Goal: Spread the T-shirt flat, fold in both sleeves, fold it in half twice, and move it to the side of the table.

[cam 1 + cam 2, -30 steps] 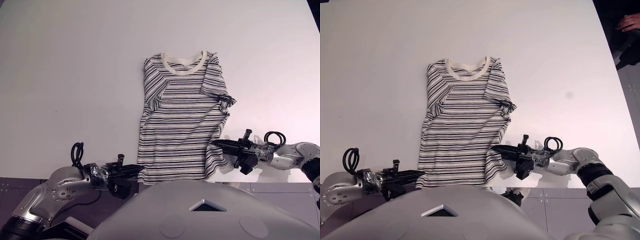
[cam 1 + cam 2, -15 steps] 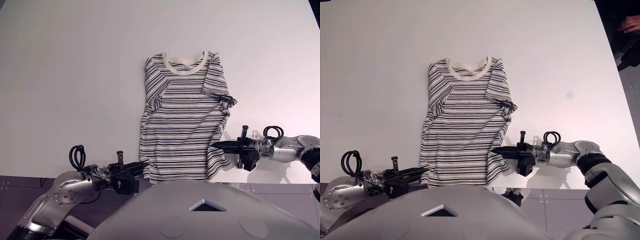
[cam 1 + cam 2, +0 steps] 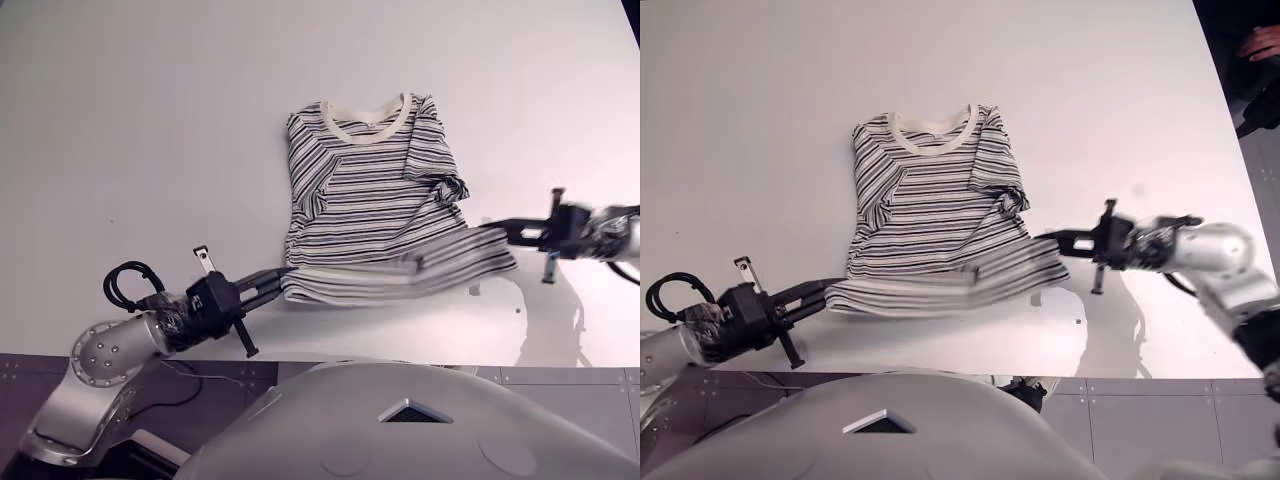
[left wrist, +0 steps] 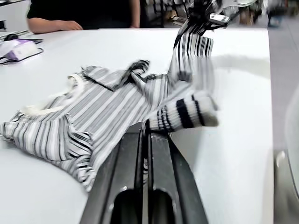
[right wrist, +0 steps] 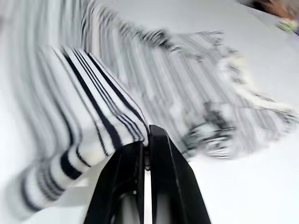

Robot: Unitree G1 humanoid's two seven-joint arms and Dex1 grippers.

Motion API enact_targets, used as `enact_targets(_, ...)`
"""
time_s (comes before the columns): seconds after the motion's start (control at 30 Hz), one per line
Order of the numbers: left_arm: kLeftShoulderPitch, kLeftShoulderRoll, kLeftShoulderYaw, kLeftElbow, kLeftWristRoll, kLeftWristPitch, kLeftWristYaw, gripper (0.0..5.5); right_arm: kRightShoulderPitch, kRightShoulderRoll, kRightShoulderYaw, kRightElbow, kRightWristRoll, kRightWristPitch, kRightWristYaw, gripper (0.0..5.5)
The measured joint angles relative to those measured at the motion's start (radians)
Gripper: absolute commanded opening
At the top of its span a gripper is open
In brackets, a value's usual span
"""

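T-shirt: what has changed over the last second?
The left gripper and right gripper, shut on the hem corners, have lifted it off the table and carried it away from the robot, toward the collar. The right gripper also swung outward. The T-shirt stayed flat at its collar end.

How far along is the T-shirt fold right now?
Done: the T-shirt lies spread on the table with both sleeves folded in. In hand: the left gripper and right gripper each pinch a hem corner, holding it raised off the table for the first half-fold. Left: landing that fold, the second fold, moving it aside.
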Motion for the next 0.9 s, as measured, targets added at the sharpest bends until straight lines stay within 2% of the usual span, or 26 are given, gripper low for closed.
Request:
enact_targets(0.03, -0.017, 0.000, 0.023, -0.009, -0.062, 0.033, 0.006, 0.10, -0.001, -0.077, -0.062, -0.093, 0.150, 0.135, 0.053, 0.12)
enact_targets(0.13, -0.046, -0.002, 0.068, -0.056, -0.181, 0.120, 0.040, 0.10, -0.012, -0.228, -0.222, -0.308, 0.423, 0.435, 0.141, 0.12)
enact_targets(0.2, -0.098, -0.011, 0.089, -0.072, -0.250, 0.191, 0.076, 0.10, -0.043, -0.255, -0.337, -0.413, 0.542, 0.614, 0.140, 0.12)
enact_targets(0.27, -0.229, -0.033, 0.099, -0.053, -0.328, 0.278, 0.141, 0.10, -0.101, -0.202, -0.418, -0.445, 0.584, 0.758, 0.063, 0.12)
enact_targets(0.4, -0.421, -0.081, 0.095, 0.031, -0.377, 0.399, 0.206, 0.10, -0.149, -0.005, -0.453, -0.366, 0.441, 0.907, -0.051, 0.12)
enact_targets(0.5, -0.455, -0.116, 0.086, 0.041, -0.365, 0.449, 0.217, 0.10, -0.152, 0.074, -0.488, -0.302, 0.308, 0.965, -0.046, 0.12)
enact_targets(0.77, -0.414, -0.182, 0.090, -0.028, -0.328, 0.492, 0.204, 0.10, -0.042, 0.123, -0.680, -0.295, 0.214, 1.086, 0.100, 0.12)
enact_targets(0.9, -0.477, -0.199, 0.090, -0.014, -0.325, 0.516, 0.194, 0.10, -0.038, 0.155, -0.698, -0.265, 0.081, 1.099, 0.140, 0.12)
